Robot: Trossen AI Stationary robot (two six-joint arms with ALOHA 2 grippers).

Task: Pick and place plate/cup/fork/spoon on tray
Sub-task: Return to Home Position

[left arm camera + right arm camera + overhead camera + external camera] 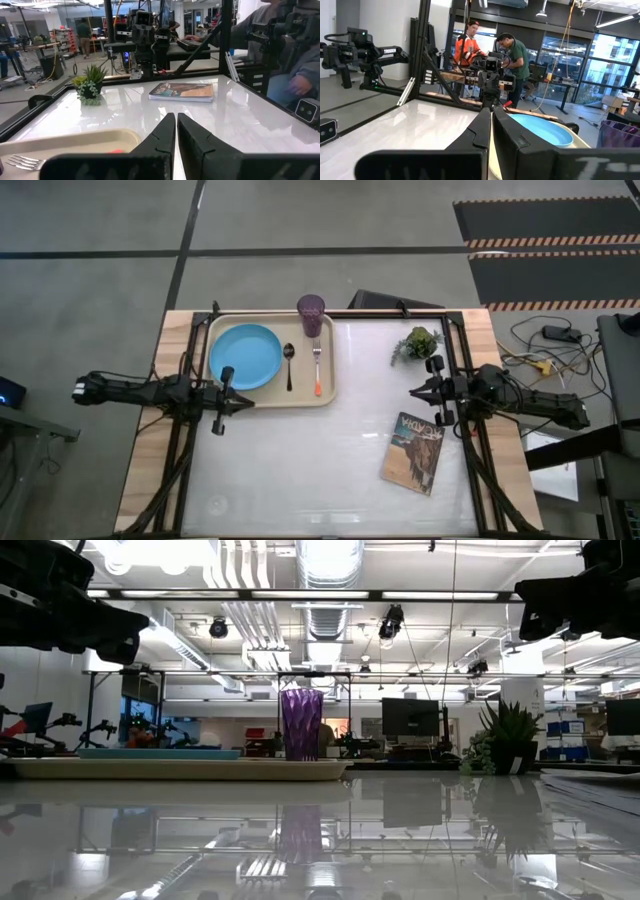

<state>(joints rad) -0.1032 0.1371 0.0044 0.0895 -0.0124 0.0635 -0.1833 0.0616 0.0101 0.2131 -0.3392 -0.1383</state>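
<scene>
The cream tray [325,388] lies at the table's far left. On it rest the light-blue plate [245,356], the dark spoon [289,366], the orange-handled fork [316,368] and, upright at its far edge, the purple cup [310,314], which also shows in the low view [301,724]. My left gripper [224,401] is shut and empty at the tray's near-left corner; its fingers show closed in the left wrist view [176,131]. My right gripper [432,392] is shut and empty at the table's right, far from the tray [491,125].
A small green potted plant [417,343] stands at the far right. A book with a picture cover [413,452] lies at the near right. People stand and sit in the room beyond the table. The white tabletop between the tray and the book is bare.
</scene>
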